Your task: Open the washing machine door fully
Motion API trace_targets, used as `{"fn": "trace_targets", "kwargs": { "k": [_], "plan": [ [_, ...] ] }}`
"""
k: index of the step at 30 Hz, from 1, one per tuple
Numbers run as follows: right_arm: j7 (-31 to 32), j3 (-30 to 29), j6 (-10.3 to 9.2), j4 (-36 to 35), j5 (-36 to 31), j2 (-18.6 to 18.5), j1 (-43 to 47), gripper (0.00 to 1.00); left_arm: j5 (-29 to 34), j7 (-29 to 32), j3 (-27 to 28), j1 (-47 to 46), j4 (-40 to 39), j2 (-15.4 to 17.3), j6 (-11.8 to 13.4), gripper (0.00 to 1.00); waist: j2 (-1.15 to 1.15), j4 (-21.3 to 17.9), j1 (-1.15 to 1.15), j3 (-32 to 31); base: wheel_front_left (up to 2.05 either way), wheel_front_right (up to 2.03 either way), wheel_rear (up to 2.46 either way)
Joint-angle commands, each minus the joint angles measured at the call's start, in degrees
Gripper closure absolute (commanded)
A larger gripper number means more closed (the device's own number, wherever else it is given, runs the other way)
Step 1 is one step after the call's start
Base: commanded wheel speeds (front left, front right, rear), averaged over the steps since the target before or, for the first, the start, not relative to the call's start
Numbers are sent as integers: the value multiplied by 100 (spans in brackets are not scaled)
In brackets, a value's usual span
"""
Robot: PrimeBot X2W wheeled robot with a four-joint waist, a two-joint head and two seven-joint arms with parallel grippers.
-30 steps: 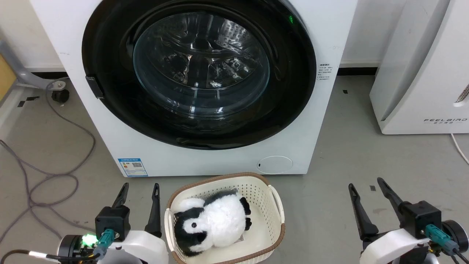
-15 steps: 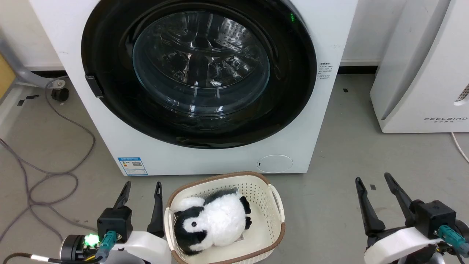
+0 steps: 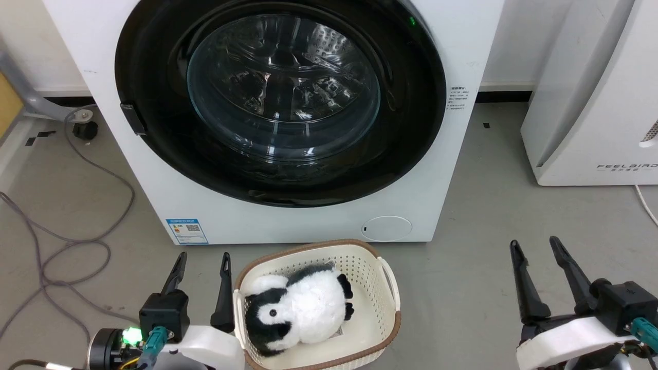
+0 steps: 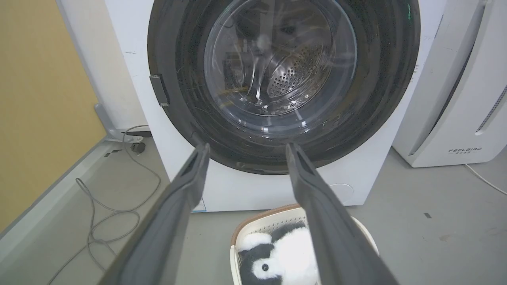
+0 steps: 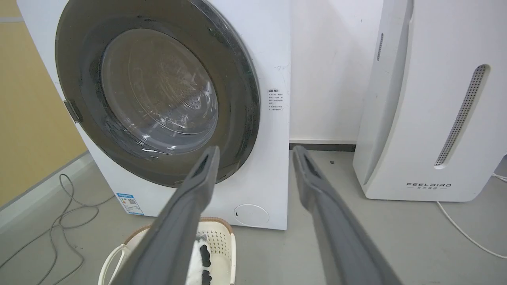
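Grey floor and what is set on it.
A white washing machine [image 3: 288, 223] is stood on the grey floor [image 3: 478, 216] across the upper middle of the frame, and a cream basket [image 3: 360, 264] with a brown rim is placed just before it at the lower centre. Loose grey cables [image 3: 132, 195] are strewn at the left, below a black caster [image 3: 85, 129] at the upper left. A white FEELBIRD unit [image 3: 591, 103] is stood at the upper right, with a white cord [image 3: 645, 203] trailed beside it.
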Motion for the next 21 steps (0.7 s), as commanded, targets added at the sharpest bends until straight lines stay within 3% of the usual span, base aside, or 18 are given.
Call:
{"fn": "trace_targets", "kwargs": {
  "k": [1, 5, 14, 18, 21],
  "plan": [
    [-75, -32, 1, -59, 72, 2, 1, 100, -39, -79, -18, -97, -1, 1, 35, 0, 0, 5, 0, 1, 0, 0, 0],
    [-122, -47, 1, -88, 310, 2, -10, 100, -52, -127, -48, -107, -2, 1, 68, 0, 0, 14, 0, 9, 0, 0, 0],
    [-218, -84, 2, 20, 1651, 3, -55, 100, -74, -223, -100, -126, 4, 1, 128, 0, 0, 33, 0, 18, 0, 0, 0],
    [-266, -76, 2, 137, 2647, 3, -69, 100, -87, -271, -130, -133, 10, 1, 157, 0, 0, 48, 0, 17, 0, 0, 0],
    [-314, 29, 2, 207, 3772, 3, -75, 100, -97, -319, -155, -138, 11, 1, 186, 0, 0, 60, 0, 19, 0, 0, 0]
  ]
}}
